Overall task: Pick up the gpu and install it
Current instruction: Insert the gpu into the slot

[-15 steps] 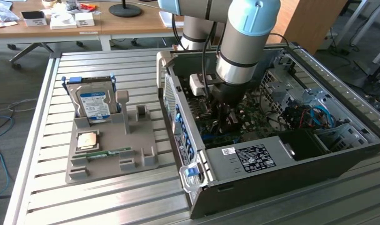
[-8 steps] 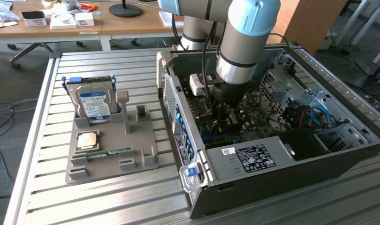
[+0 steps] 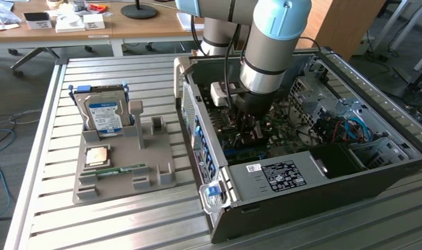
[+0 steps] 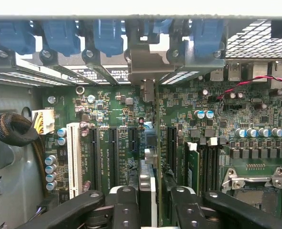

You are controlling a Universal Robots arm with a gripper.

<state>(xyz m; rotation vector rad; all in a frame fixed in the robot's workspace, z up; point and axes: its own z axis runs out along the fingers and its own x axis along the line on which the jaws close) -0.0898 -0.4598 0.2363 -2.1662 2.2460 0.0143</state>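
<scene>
Wrist view: I have the gripper clamped on the gpu, edge-on over the motherboard slots. Install step; I judge seating calls for straight alignment with the slot.

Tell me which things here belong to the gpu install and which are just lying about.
Job in hand:
- gpu, edge-on over the motherboard
- gripper, at the gpu
- open computer case

Lying about:
- hard drive, upright in the gray holder
- memory stick, on the holder
- square chip, on the holder
</scene>
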